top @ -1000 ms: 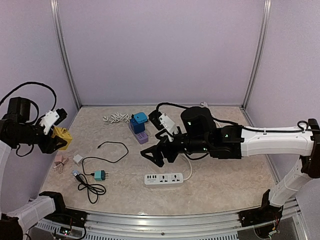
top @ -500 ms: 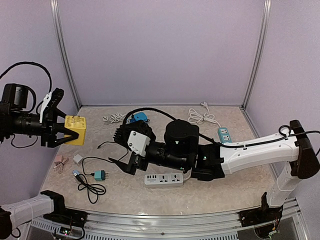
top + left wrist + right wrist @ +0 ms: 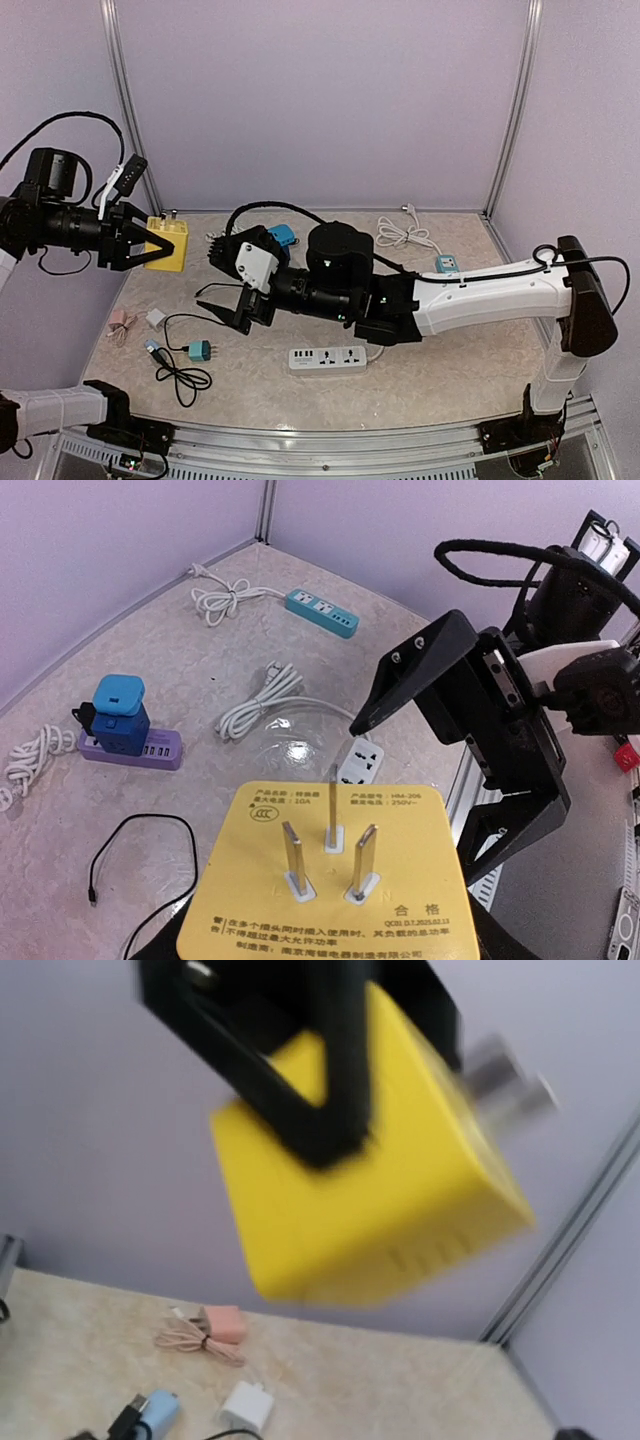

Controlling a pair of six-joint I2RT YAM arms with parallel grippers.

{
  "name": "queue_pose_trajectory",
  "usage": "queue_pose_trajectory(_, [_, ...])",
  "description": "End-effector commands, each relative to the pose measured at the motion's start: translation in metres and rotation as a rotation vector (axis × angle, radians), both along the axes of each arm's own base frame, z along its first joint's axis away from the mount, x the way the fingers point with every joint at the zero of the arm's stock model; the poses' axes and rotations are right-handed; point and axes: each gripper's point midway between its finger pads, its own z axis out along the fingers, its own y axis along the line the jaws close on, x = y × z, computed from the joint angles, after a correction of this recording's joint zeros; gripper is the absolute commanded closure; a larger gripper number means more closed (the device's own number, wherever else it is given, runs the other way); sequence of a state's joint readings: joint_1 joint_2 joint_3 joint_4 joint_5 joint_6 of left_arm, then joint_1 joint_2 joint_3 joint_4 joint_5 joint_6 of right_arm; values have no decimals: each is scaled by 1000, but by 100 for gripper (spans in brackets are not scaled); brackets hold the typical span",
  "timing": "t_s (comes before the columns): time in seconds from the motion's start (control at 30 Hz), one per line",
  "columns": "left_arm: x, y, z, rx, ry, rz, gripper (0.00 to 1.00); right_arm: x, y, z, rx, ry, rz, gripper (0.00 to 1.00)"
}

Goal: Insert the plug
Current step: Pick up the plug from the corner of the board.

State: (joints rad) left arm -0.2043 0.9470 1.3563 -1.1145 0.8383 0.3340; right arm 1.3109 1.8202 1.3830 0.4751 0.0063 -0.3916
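The plug (image 3: 167,245) is a yellow cube with three metal prongs (image 3: 330,845), held in the air at the left by my left gripper (image 3: 140,247), which is shut on its sides. Its prongs point upward. My right gripper (image 3: 228,287) hangs open just right of the plug, its black fingers (image 3: 420,670) spread wide and holding nothing. In the right wrist view the plug (image 3: 370,1170) fills the upper middle of the frame, blurred, clamped between the left gripper's black fingers (image 3: 310,1050). A white power strip (image 3: 328,358) lies flat on the table below the right arm.
A teal plug with a black cable (image 3: 200,350), a white charger (image 3: 156,318) and a pink cable (image 3: 120,322) lie at the front left. A purple strip with a blue adapter (image 3: 125,730), a teal strip (image 3: 447,264) and white cords (image 3: 400,235) sit further back.
My left gripper lifted the yellow plug and carried it rightward. The right arm swung left across the table until its open gripper faced the plug.
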Motion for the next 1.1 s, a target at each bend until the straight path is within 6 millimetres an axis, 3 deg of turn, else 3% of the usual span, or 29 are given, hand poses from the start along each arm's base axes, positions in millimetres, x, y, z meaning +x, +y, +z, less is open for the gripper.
queue_pose_trajectory(0.0, [11,-2,44,-13,-132,32,100,7,-24,25,50,259,97,0])
queue_pose_trajectory(0.2, [10,-9,83,-33,-192,19,100,11,-34,44,135,366,124,0])
queue_pose_trajectory(0.37, [13,3,93,40,-303,70,100,6,-31,74,137,477,219,0])
queue_pose_trajectory(0.57, [-31,-3,127,-123,-572,-22,100,-12,-41,106,240,420,328,0])
queue_pose_trajectory(0.67, [-48,-11,143,-247,-591,-83,100,-13,-31,114,226,425,352,0])
queue_pose_trajectory(0.8, [-51,-19,146,-281,-595,-150,100,-23,-26,122,214,428,428,0])
queue_pose_trajectory(1.07, [-49,-43,136,-339,-526,-270,100,-20,-7,130,262,457,472,0])
